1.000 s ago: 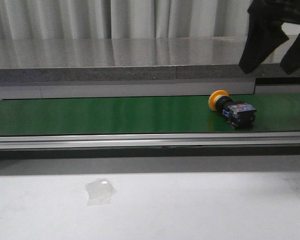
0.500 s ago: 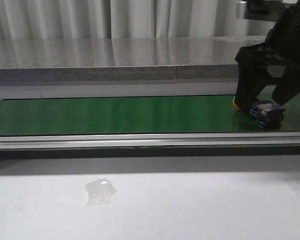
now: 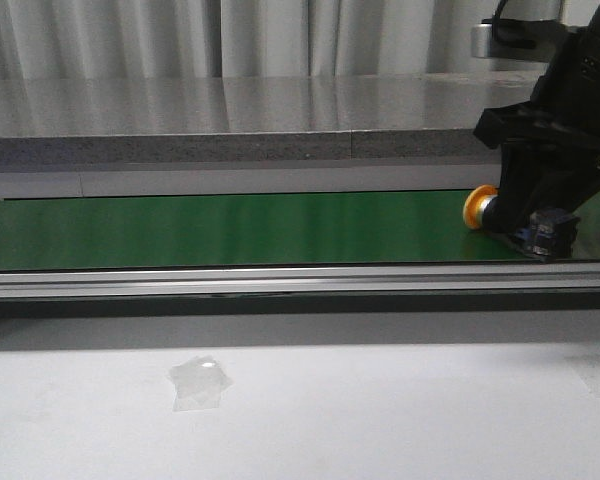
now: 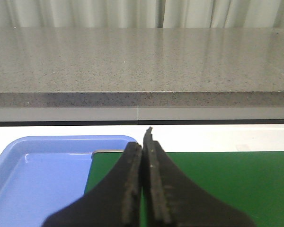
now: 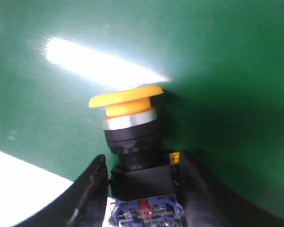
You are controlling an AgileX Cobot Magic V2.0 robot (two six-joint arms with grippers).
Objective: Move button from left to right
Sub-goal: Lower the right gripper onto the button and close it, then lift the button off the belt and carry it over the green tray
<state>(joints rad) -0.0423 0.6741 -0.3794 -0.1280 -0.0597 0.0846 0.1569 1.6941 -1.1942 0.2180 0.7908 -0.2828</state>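
The button lies on its side at the right end of the green belt. Its orange-yellow cap points left, and a silver ring, black body and blue block trail to the right. My right gripper has come down over it. In the right wrist view the button has its black body between the two fingers of that gripper, which press close on both sides. My left gripper is shut and empty, over the belt's left end; it does not show in the front view.
A blue tray sits beside the belt's left end. A metal rail runs along the belt's near side and a grey stone ledge along its far side. A clear plastic scrap lies on the white table in front.
The button rode to the right along the belt. The right gripper dropped from above, straddled it and closed round its black body. The left arm has not shown any movement.
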